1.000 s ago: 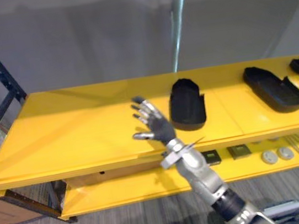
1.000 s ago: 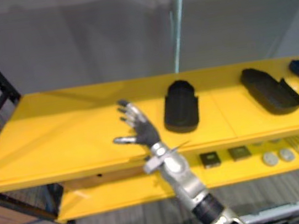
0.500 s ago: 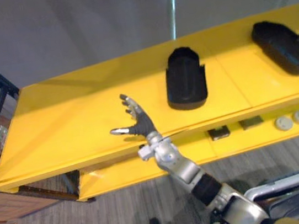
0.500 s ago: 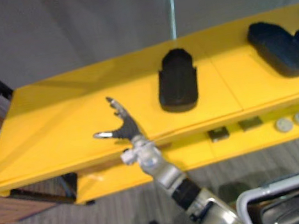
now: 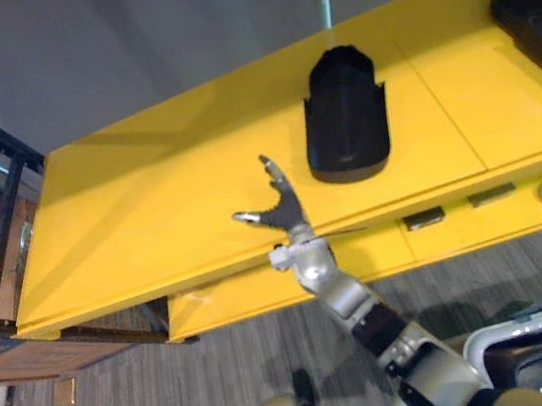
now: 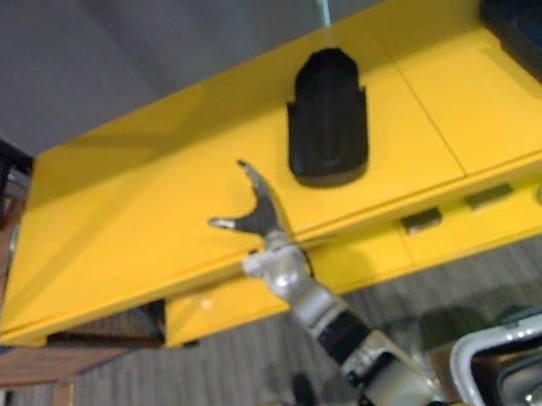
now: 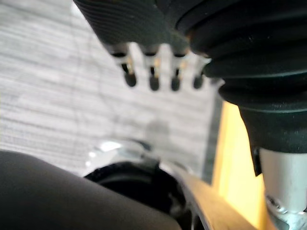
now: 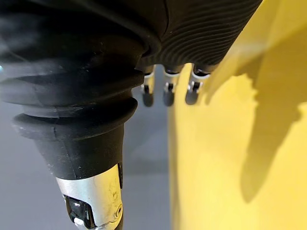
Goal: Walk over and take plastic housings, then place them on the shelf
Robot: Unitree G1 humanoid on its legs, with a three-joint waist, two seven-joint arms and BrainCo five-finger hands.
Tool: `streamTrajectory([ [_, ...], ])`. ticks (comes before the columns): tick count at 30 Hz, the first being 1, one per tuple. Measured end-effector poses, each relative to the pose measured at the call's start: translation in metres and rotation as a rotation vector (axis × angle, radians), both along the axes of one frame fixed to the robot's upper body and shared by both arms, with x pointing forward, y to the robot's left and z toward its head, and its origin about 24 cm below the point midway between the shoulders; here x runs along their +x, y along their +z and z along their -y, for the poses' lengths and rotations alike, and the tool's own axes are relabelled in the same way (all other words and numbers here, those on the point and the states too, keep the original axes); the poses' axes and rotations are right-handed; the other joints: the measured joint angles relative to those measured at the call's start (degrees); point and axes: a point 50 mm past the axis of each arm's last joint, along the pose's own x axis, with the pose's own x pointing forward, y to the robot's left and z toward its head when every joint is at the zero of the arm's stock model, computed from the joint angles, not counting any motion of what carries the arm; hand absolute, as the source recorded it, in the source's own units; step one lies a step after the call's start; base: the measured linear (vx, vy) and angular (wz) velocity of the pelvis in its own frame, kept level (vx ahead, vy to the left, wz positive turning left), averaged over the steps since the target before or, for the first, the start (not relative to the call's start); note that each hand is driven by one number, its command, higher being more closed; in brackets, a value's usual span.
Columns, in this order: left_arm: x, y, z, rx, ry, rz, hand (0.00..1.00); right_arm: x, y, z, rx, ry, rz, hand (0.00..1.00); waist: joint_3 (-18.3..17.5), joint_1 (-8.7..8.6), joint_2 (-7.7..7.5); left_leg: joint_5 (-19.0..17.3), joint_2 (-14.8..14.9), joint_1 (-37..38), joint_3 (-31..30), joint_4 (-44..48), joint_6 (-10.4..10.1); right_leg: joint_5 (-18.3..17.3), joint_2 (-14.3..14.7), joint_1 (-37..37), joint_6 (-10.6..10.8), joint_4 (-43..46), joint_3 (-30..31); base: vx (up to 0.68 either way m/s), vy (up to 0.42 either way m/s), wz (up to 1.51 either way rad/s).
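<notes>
On the shelf (image 5: pixel 151 210) you have one housing (image 5: pixel 344 117); a second housing (image 5: pixel 533 20) lies right of it, the right hand (image 5: pixel 280 207) left of it, small parts (image 5: pixel 425 219) below.

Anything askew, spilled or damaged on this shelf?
Nothing stands out. Two black housings lie flat, apart, on the shelf top; small parts on the lower level. Right robot hand open, empty, near the front edge; left robot hand hangs open.
</notes>
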Motion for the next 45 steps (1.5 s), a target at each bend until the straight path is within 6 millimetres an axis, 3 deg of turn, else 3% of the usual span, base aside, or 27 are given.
streamTrajectory([
  [20, -0.004, 0.0, 0.0, 0.017, 0.053, -0.003, 0.0, 0.017, 0.007, 0.048, 0.077, -0.274, 0.019, 0.0, 0.1, -0.08, 0.02, 1.5, -1.0, 1.0, -0.7, -2.0, 0.2, -0.8, -1.4, -0.6, 0.5, 2.6, -0.4, 0.0, 0.0, 0.01],
  [45, -0.005, 0.0, -0.001, 0.014, 0.062, -0.003, 0.0, 0.018, 0.01, 0.056, 0.074, -0.317, 0.055, 0.0, 1.3, -0.51, -0.55, 1.9, -1.0, 2.2, -0.9, -3.0, -0.1, -0.8, -1.5, 0.5, 0.6, 2.3, -1.3, 0.0, 0.0, 0.0],
])
